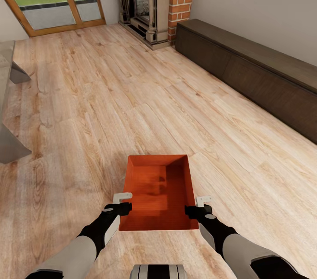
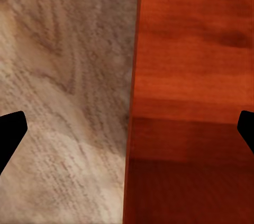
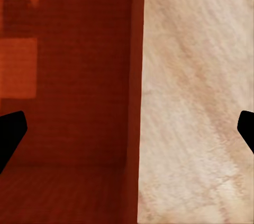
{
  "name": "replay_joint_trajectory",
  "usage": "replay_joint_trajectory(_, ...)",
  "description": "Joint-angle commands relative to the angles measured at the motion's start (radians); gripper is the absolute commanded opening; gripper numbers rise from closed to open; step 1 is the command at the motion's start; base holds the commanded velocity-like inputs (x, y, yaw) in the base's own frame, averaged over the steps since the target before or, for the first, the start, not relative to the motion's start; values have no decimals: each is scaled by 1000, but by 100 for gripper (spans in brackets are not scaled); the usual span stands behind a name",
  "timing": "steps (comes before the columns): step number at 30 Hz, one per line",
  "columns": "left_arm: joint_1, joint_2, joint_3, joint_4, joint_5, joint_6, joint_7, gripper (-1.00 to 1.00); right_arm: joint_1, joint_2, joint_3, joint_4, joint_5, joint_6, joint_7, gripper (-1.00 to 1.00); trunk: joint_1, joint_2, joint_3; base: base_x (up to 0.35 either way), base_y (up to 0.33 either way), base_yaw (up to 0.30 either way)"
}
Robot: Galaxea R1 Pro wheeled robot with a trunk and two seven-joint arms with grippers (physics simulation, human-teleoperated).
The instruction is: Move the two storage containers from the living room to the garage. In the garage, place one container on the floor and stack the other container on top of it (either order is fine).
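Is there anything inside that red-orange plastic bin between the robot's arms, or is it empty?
Empty: the head view looks straight into the open-topped red-orange plastic bin and shows only its bare floor and walls, with shadows.

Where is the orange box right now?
In the head view the orange box sits low in the middle, over the wood floor, between the left hand and the right hand, far from the fireplace.

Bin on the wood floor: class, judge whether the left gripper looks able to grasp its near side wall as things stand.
Probably yes. The left gripper sits open right at the bin's side wall, and its wrist view shows the wall's rim running between the two fingers, with nothing in the way.
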Motion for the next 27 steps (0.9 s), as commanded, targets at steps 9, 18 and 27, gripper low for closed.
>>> replay_joint_trajectory(9, 0, 2, -2, -2, 8, 6, 5, 100, -1, 0, 12, 4, -6, -4, -5, 100, 0, 0, -1, 0, 0, 0)
replay_joint_trajectory(18, 0, 3, -2, -2, 9, 3, 5, 100, -1, 0, 12, 5, -9, -4, -5, 100, 23, -42, -19, 0, 0, 0)
replay_joint_trajectory(27, 0, 2, -2, -2, 9, 3, 5, 100, -1, 7, 11, 5, -15, -5, -5, 100, 54, -98, -44, 0, 0, 0)
